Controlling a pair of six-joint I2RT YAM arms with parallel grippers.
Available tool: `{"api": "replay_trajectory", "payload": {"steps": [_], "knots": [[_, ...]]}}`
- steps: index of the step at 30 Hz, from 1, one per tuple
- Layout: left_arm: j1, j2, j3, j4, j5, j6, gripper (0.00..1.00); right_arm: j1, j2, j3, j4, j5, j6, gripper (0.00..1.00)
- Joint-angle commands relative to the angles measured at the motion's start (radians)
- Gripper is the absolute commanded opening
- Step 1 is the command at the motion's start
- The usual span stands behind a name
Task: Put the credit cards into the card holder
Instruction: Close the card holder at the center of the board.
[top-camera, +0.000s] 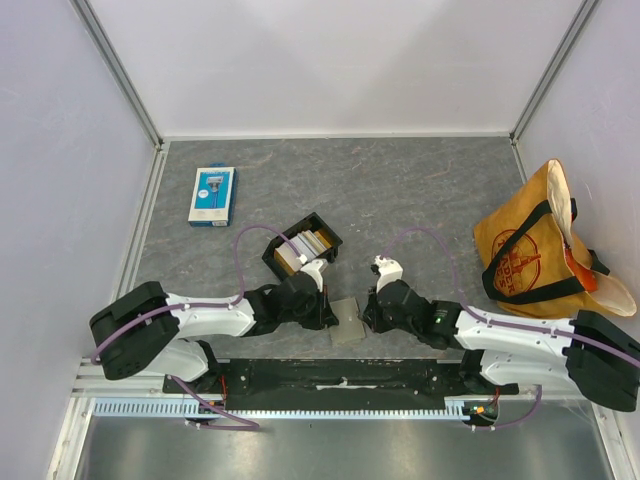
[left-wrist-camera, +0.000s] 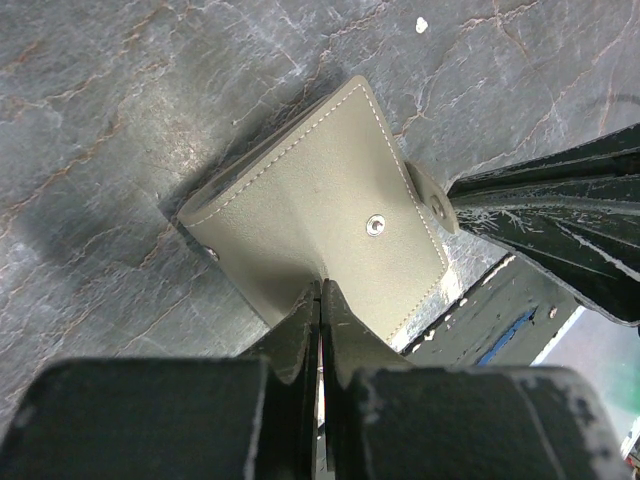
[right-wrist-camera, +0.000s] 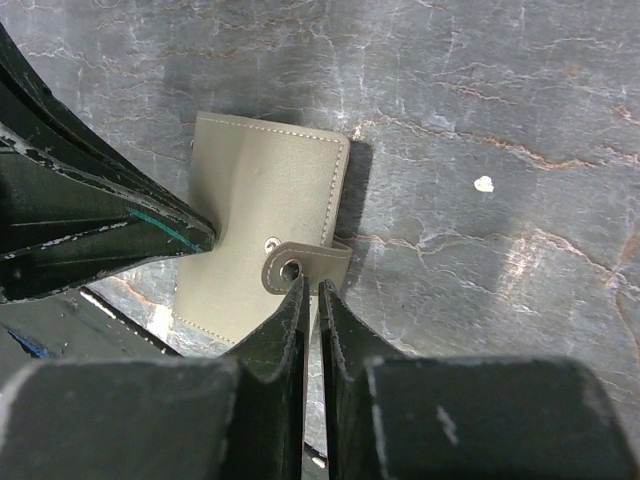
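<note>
The card holder (top-camera: 347, 322) is a grey-tan wallet lying folded shut on the table between my two grippers. It shows in the left wrist view (left-wrist-camera: 320, 200) and the right wrist view (right-wrist-camera: 260, 190). Its snap tab (right-wrist-camera: 300, 266) is undone beside the stud (right-wrist-camera: 272, 243). My left gripper (left-wrist-camera: 320, 287) is shut, with its tips at the holder's left edge. My right gripper (right-wrist-camera: 311, 285) is shut, with its tips against the tab's edge. The credit cards (top-camera: 308, 242) stand in a black tray (top-camera: 275, 262) behind the left gripper.
A blue-and-white retail pack (top-camera: 212, 195) lies at the back left. An orange tote bag (top-camera: 540, 245) sits at the right. The metal rail (top-camera: 340, 375) at the table's near edge runs just below the holder. Walls enclose the table on three sides.
</note>
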Motion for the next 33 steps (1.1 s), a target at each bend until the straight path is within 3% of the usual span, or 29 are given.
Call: {"api": "replay_trajectory", "payload": {"steps": [1,33], "knots": [[-0.011,0.023,0.014,-0.023,-0.015,0.005,0.03,-0.011,0.015,0.029,0.060,-0.033,-0.031,0.13],[-0.014,0.029,0.018,-0.022,-0.023,-0.015,0.02,-0.043,0.124,0.076,0.120,-0.119,-0.055,0.12]]}}
